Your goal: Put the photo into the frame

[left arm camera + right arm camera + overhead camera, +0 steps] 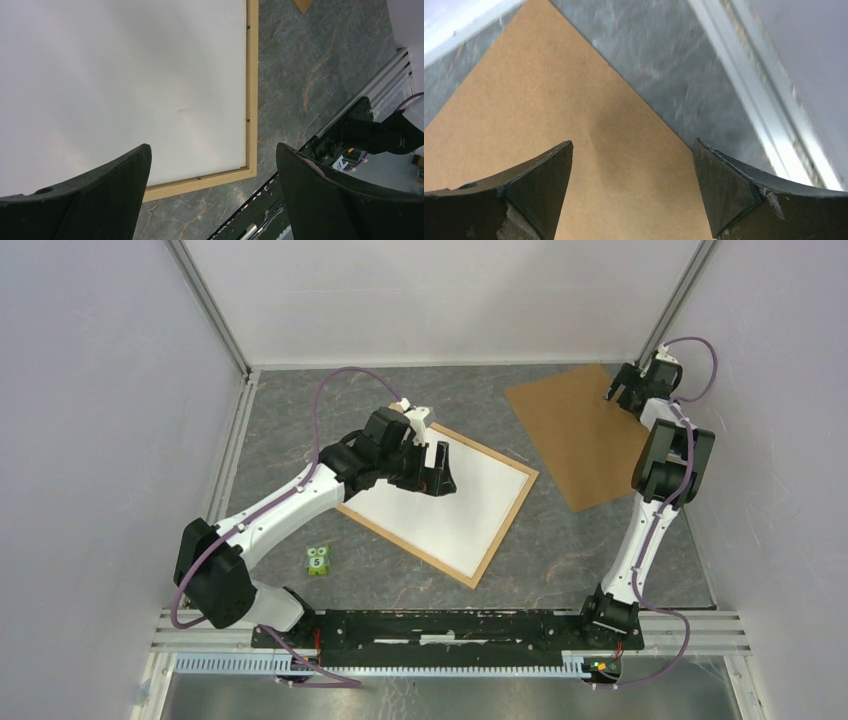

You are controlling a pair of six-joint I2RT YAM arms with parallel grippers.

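White-backed photo (450,502), pale wooden frame (252,75), plain brown board (575,430), grey marbled table (560,550) with rusty veins

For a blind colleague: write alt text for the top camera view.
The photo lies white side up inside the wooden frame, the left pincer open above it. The right pincer hangs open over a brown board at the far right.
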